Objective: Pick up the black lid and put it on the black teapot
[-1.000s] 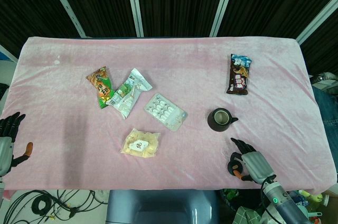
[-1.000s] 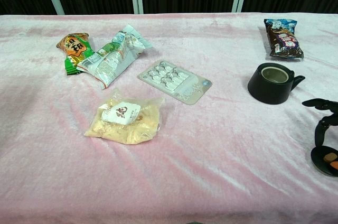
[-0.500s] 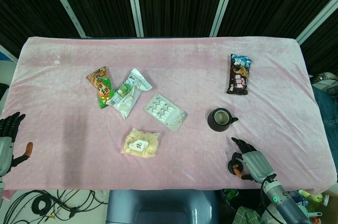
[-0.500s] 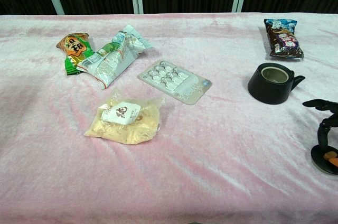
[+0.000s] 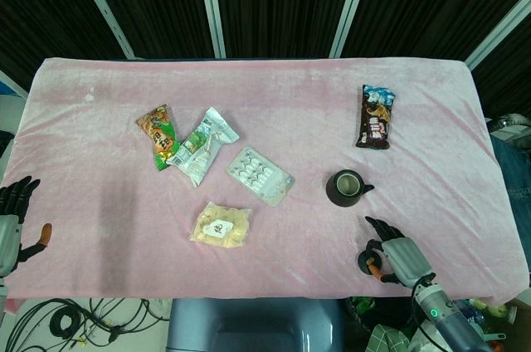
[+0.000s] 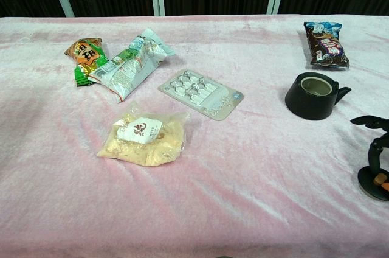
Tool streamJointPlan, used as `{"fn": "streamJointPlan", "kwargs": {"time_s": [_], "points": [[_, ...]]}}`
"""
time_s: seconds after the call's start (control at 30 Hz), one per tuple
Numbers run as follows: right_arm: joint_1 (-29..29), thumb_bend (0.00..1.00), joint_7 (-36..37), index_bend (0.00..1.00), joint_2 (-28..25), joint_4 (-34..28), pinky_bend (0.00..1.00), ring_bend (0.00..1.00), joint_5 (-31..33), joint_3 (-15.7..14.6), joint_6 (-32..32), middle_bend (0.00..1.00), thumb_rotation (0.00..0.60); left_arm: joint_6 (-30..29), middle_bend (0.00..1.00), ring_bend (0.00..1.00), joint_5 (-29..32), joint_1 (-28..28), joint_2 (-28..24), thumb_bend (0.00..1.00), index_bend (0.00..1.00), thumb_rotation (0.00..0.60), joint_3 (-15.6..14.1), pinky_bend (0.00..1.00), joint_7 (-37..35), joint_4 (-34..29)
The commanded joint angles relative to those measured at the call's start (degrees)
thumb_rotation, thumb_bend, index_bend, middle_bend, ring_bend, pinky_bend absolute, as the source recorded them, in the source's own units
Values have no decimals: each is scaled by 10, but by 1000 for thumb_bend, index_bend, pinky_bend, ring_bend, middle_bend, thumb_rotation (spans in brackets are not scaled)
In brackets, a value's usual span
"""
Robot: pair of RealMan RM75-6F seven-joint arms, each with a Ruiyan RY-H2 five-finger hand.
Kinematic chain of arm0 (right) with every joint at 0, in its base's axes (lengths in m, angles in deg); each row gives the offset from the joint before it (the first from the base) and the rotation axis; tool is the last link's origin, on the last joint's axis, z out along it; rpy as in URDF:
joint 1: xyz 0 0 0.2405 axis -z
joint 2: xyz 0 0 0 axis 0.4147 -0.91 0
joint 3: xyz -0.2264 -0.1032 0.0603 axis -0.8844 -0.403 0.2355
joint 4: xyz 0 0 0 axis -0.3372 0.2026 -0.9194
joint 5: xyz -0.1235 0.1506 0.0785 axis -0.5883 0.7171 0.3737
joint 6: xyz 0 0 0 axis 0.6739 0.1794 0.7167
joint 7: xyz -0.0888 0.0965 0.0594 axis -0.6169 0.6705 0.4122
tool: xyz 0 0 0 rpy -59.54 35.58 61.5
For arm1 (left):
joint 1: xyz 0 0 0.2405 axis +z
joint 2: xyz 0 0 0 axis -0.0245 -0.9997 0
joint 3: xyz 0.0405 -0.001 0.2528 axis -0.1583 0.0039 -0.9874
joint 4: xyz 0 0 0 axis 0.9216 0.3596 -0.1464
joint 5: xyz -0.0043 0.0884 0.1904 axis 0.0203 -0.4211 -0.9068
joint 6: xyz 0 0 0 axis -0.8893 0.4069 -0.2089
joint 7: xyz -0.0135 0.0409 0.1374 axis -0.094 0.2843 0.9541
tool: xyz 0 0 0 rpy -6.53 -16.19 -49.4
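The black teapot [image 5: 346,188] [image 6: 314,95] stands open-topped on the pink cloth at the right, spout pointing right. The black lid [image 5: 364,265] [image 6: 371,181] lies flat near the front edge, a little in front of the teapot. My right hand [image 5: 398,256] [image 6: 377,146] hovers over the lid's right side with fingers spread; its orange thumb tip rests on the lid, and the lid stays on the cloth. My left hand [image 5: 12,221] hangs off the table's front left corner, fingers apart and empty.
A dark chocolate packet [image 5: 375,117] lies behind the teapot. A blister pack [image 5: 260,175], a yellow snack bag [image 5: 221,225], a green-white packet [image 5: 202,145] and an orange-green packet [image 5: 158,135] lie at centre and left. The table's front edge [image 5: 315,295] runs just before the lid.
My right hand has drifted slightly right and toward the front edge, staying over the lid. The lid, the teapot and the left hand have not moved.
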Motion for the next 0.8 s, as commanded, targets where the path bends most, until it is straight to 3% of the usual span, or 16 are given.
{"fn": "streamJointPlan", "kwargs": {"time_s": [0.03,0.8], "points": [[1,304,2,527,-2,1,157,47,1,0,-1,0,600,0,21,0,0,0,0,440,80,600,0,7,0,0],[2,303,10,527,6,3,157,47,-8,-1,-4,0,600,2,21,0,4,0,0,440,80,600,1,14,3,-2]]}}
